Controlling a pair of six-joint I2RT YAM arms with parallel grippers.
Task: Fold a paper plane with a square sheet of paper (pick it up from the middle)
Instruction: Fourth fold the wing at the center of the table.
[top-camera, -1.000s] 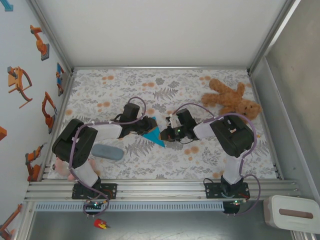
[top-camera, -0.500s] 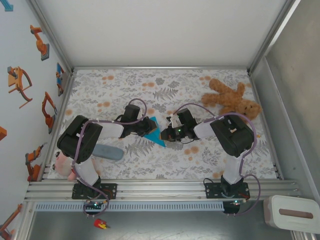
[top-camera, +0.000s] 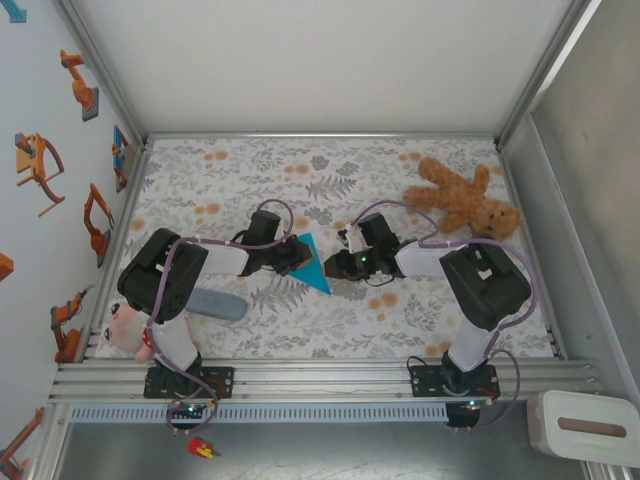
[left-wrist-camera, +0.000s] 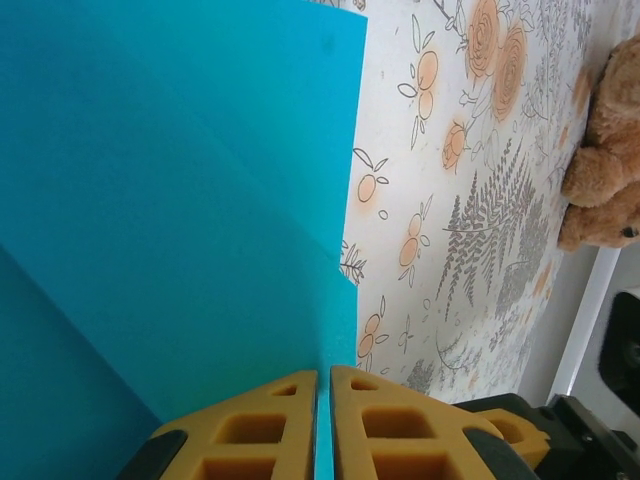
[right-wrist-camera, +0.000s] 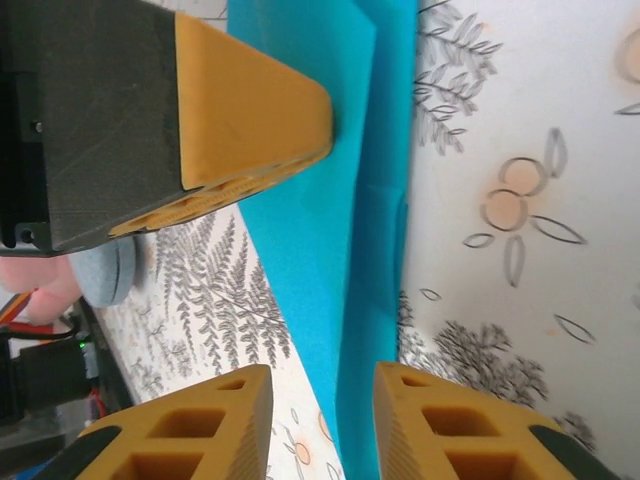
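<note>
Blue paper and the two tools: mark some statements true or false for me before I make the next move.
1. The left tool is shut on the blue paper. True.
2. The right tool is clamped tight on the paper. False: its fingers stand apart, and the paper's edge runs through the gap between them.
3. The paper is one flat, unfolded square. False: it shows overlapping layers and tapers to a point toward the near edge.
4. The teddy bear lies at the far right of the table. True.
5. The grey-blue case sits beside the teddy bear. False: it lies at the near left, by the left arm.
</note>
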